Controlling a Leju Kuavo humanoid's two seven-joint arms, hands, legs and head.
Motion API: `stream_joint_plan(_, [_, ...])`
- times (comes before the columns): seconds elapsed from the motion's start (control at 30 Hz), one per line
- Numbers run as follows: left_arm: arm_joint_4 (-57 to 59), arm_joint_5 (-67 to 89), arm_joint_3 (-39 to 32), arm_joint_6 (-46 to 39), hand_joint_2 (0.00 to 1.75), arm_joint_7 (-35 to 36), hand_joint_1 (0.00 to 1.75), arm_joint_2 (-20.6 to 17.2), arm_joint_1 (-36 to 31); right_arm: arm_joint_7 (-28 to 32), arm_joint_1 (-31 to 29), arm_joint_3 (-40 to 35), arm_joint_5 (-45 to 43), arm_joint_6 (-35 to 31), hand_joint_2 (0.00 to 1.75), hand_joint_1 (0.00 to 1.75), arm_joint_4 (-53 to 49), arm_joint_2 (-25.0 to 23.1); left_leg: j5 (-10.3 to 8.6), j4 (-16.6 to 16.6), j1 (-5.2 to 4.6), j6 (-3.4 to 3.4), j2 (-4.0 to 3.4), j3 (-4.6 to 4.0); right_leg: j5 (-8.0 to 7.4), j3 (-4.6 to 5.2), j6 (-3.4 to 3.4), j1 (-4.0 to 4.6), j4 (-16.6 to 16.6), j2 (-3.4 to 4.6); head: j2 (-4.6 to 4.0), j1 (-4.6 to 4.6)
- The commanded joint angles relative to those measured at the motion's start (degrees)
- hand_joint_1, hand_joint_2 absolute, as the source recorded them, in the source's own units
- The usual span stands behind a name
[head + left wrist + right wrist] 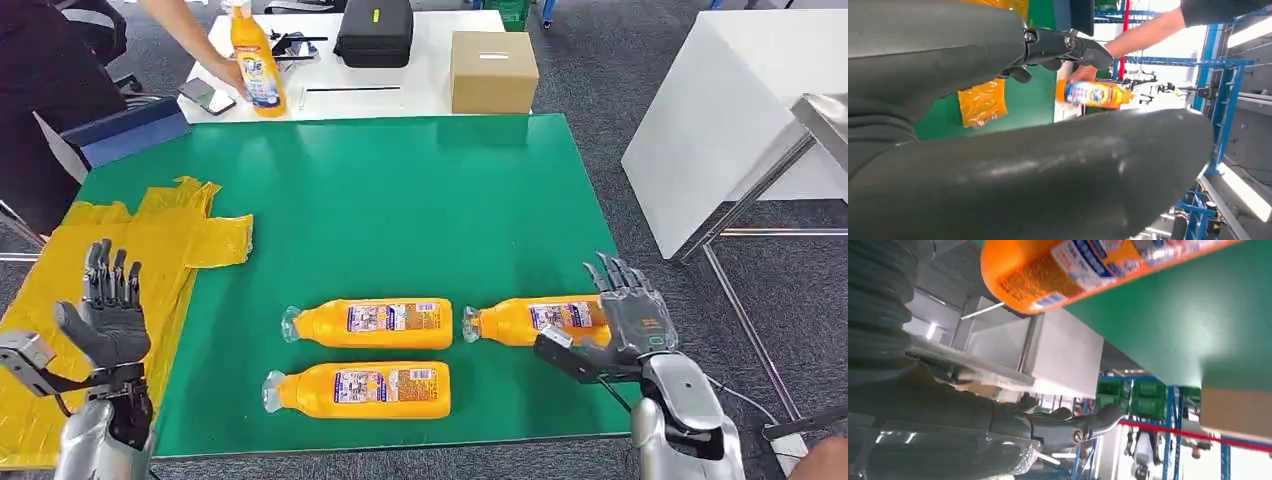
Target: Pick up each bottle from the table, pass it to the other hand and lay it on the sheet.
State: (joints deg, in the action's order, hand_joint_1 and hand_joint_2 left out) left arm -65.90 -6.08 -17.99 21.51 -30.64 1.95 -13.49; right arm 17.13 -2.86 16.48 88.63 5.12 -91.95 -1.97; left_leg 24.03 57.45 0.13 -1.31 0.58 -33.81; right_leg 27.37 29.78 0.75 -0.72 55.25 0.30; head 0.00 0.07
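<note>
Head view: three orange bottles lie on their sides on the green counter (400, 200), clear caps toward 9 o'clock, printed labels facing up. The upper-left bottle (368, 323) and the front bottle (358, 390) lie parallel, one just behind the other, near the counter's 6 o'clock edge. The right bottle (535, 320) lies at about 4 o'clock on the counter, its base end against the right hand (632, 318). That hand stands with its back to the camera beside the bottle's base, fingers straight and pointing toward 12 o'clock, thumb stretched toward 9 o'clock below the bottle; the fingers are apart and not clamped on it. The yellow sheet (150, 250) is crumpled over the counter's 9 o'clock side. The left hand (108, 315) is raised above the sheet, palm turned inward, fingers upright and spread, holding nothing. On the white counter (420, 85) at 12 o'clock, a person's hand (228, 72) grips a fourth, upright bottle (256, 60), with a phone (206, 96), a black case (374, 32) and a cardboard box (494, 70) nearby.

Left wrist view: the grey thumb (1048, 175) and the hand's cover take up most of the frame, a dark finger (1068, 47) reaching out, nothing between them. Past it show a patch of the sheet (982, 102) and the person's bottle (1093, 93).

Right wrist view: the base of the right bottle (1058, 275) lies on the green surface close to the hand, whose dark finger (1073, 427) extends free of it.
</note>
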Motion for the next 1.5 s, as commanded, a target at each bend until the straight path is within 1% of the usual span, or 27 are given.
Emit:
stream_joint_plan(0.03, [7.0, 0.3, 0.4, 0.3, 0.00, -0.8, 0.00, -0.1, -3.1, -1.3, -1.7, -0.4, 1.4, 1.3, 1.75, 0.00, 10.1, 0.6, -0.05, -0.1, 0.01, 0.09, 0.02, 0.11, -0.05, -0.15, -0.06, 0.01, -0.1, -0.09, 0.00, 0.00])
stream_joint_plan(0.1, [7.0, 0.3, 0.4, 0.3, 0.00, -0.8, 0.00, -0.1, -3.1, -1.3, -1.7, -0.4, 1.4, 1.3, 1.75, 0.00, 10.1, 0.6, -0.02, -0.1, 0.01, 0.06, -0.01, 0.08, -0.03, -0.11, -0.04, 0.02, -0.1, -0.02, 0.00, 0.00])
stream_joint_plan(0.2, [7.6, 0.1, 0.7, 0.5, 0.00, -0.8, 0.00, -0.6, -3.3, -2.6, -2.4, -2.0, 1.4, 2.1, 1.75, 0.00, 12.2, 2.4, -0.03, 0.0, -0.01, 0.10, -0.03, 0.09, -0.03, -0.11, -0.07, 0.00, -0.1, -0.04, 0.00, -0.02])
stream_joint_plan(0.4, [7.8, 0.0, 0.7, 0.5, 0.00, -0.9, 0.00, -0.7, -3.4, -2.6, -2.7, -2.0, 1.4, 1.9, 1.75, 0.00, 12.8, 2.5, -0.03, 0.0, -0.01, 0.10, -0.06, 0.07, -0.05, -0.08, -0.06, 0.00, 0.0, -0.01, 0.00, -0.02])
stream_joint_plan(0.47, [8.6, -0.7, 1.1, 0.9, 0.00, -1.0, 0.00, -1.5, -4.1, -2.8, -4.7, -4.0, 1.4, 1.6, 1.75, 0.00, 16.9, 5.7, -0.03, 0.0, 0.00, 0.07, -0.04, 0.03, -0.04, -0.05, -0.04, 0.01, 0.0, 0.00, 0.00, -0.02])
stream_joint_plan(0.5, [8.8, -1.4, 1.2, 1.1, 0.00, -1.0, 0.00, -2.3, -4.4, -2.3, -6.6, -5.1, 1.3, 0.5, 1.75, 0.00, 20.4, 8.3, -0.03, 0.0, 0.00, 0.09, -0.08, 0.05, -0.05, -0.06, -0.06, 0.01, 0.0, 0.01, 0.00, 0.00])
stream_joint_plan(0.53, [8.7, -1.9, 1.1, 1.1, 0.00, -0.9, 0.00, -2.7, -4.3, -1.8, -8.2, -5.9, 1.0, -0.2, 1.75, 0.00, 23.1, 9.6, -0.03, 0.0, 0.00, 0.07, -0.09, 0.03, -0.06, -0.04, -0.04, 0.01, 0.0, 0.04, 0.00, -0.02])
stream_joint_plan(0.63, [6.6, -2.7, 0.2, 0.8, 0.00, -0.8, 0.00, -2.7, -2.4, -1.1, -11.7, -7.7, 0.8, -2.4, 1.75, 0.00, 28.8, 11.1, -0.03, 0.0, -0.01, 0.07, -0.27, 0.06, -0.12, -0.04, -0.03, 0.00, 0.0, 0.20, 0.00, 0.00])
stream_joint_plan(0.77, [4.2, -3.1, -0.5, 0.9, 0.00, -0.6, 0.00, -2.8, -0.3, -2.1, -15.0, -10.2, 1.1, -3.9, 1.75, 0.00, 33.3, 11.3, 0.00, 0.0, -0.03, 0.05, -0.30, 0.09, -0.09, -0.07, -0.03, 0.00, 0.0, 0.24, 0.00, 0.00])
stream_joint_plan(0.9, [3.1, -3.2, -0.5, 0.7, 0.00, -0.3, 0.00, -2.8, 0.7, -3.8, -16.1, -11.2, 1.4, -5.3, 1.75, 0.00, 33.9, 10.2, 0.01, 0.0, -0.02, 0.06, -0.26, 0.10, -0.08, -0.11, -0.02, 0.03, 0.0, 0.21, 0.00, -0.02])
stream_joint_plan(0.93, [3.0, -3.2, -0.3, 0.7, 0.00, -0.2, 0.00, -2.8, 0.8, -4.9, -16.6, -12.2, 1.4, -5.1, 1.75, 0.00, 34.0, 9.8, 0.02, 0.0, -0.03, 0.09, -0.38, 0.14, -0.10, -0.10, -0.04, 0.02, 0.0, 0.30, 0.00, -0.02])
stream_joint_plan(0.97, [3.1, -3.2, -0.2, 0.7, 0.00, -0.1, 0.00, -2.7, 0.7, -5.4, -16.9, -12.8, 1.4, -4.8, 1.75, 0.00, 34.0, 9.5, -0.01, 0.0, -0.03, 0.07, -0.25, 0.10, -0.08, -0.09, -0.03, 0.00, 0.0, 0.19, 0.00, -0.02])
stream_joint_plan(1.0, [3.4, -3.1, -0.1, 0.6, 0.00, -0.1, 0.00, -2.6, 0.5, -6.0, -16.9, -13.6, 1.4, -4.5, 1.75, 0.00, 33.7, 9.0, 0.01, 0.0, -0.02, 0.10, -0.36, 0.16, -0.10, -0.12, -0.05, 0.02, 0.0, 0.27, 0.00, 0.00])
stream_joint_plan(1.07, [3.9, -3.0, 0.3, 0.5, 0.00, 0.0, 0.00, -2.6, 0.1, -6.2, -16.6, -14.6, 1.4, -4.0, 1.75, 0.00, 33.2, 8.7, -0.03, 0.0, 0.00, 0.05, -0.20, 0.05, -0.09, -0.05, -0.02, 0.02, 0.0, 0.15, 0.00, -0.02])
stream_joint_plan(1.13, [4.4, -3.2, 0.7, 0.5, 0.00, 0.1, 0.00, -2.9, -0.7, -5.9, -16.8, -15.5, 1.4, -3.4, 1.75, 0.00, 33.6, 9.3, -0.04, 0.0, 0.03, 0.05, -0.15, 0.03, -0.09, -0.05, -0.02, 0.04, 0.0, 0.10, 0.00, 0.00])
stream_joint_plan(1.3, [3.0, -4.2, -0.1, 0.4, 0.00, 0.1, 0.00, -3.3, 0.4, -3.5, -17.4, -18.6, 1.0, -3.4, 1.75, 0.00, 38.6, 12.4, -0.04, 0.0, 0.03, 0.06, -0.14, 0.12, -0.08, -0.13, -0.03, 0.03, 0.0, 0.06, 0.00, -0.02])
stream_joint_plan(1.33, [2.6, -4.4, -0.3, 0.5, 0.00, 0.1, 0.00, -3.4, 0.8, -2.8, -17.3, -18.6, 0.3, -3.6, 1.75, 1.22, 38.8, 12.3, -0.03, 0.0, 0.04, 0.04, -0.15, 0.15, -0.08, -0.16, -0.01, 0.04, -0.1, 0.08, 0.00, -0.02])
stream_joint_plan(1.37, [2.4, -4.4, -0.5, 0.5, 0.00, 0.1, 0.00, -3.5, 1.2, -2.6, -17.3, -18.7, 0.0, -3.7, 1.75, 1.71, 38.9, 12.2, -0.03, 0.0, 0.05, 0.03, -0.13, 0.16, -0.07, -0.18, 0.00, 0.05, -0.1, 0.09, 0.00, -0.02])
stream_joint_plan(1.4, [2.4, -4.5, -0.5, 0.6, 0.00, 0.1, 0.00, -3.6, 1.3, -2.7, -17.3, -18.8, 0.0, -3.8, 1.75, 1.71, 38.9, 12.1, -0.04, 0.0, 0.03, 0.05, -0.17, 0.19, -0.09, -0.21, -0.02, 0.03, -0.1, 0.11, 0.00, 0.00])
stream_joint_plan(1.43, [2.4, -4.5, -0.5, 0.6, 0.00, 0.1, 0.00, -3.6, 1.3, -2.7, -17.3, -18.8, 0.0, -3.8, 1.75, 1.75, 38.9, 12.1, -0.04, 0.0, 0.04, 0.05, -0.20, 0.21, -0.10, -0.23, -0.02, 0.05, -0.1, 0.14, 0.00, -0.02])
stream_joint_plan(1.5, [1.2, -4.6, -0.8, 0.4, 0.00, 0.2, 0.00, -3.5, 2.1, -2.8, -17.7, -19.2, -0.3, -3.4, 1.75, 1.75, 38.6, 11.5, -0.06, 0.0, 0.00, 0.04, -0.16, 0.17, -0.09, -0.18, -0.01, 0.03, 0.0, 0.11, 0.00, -0.02])
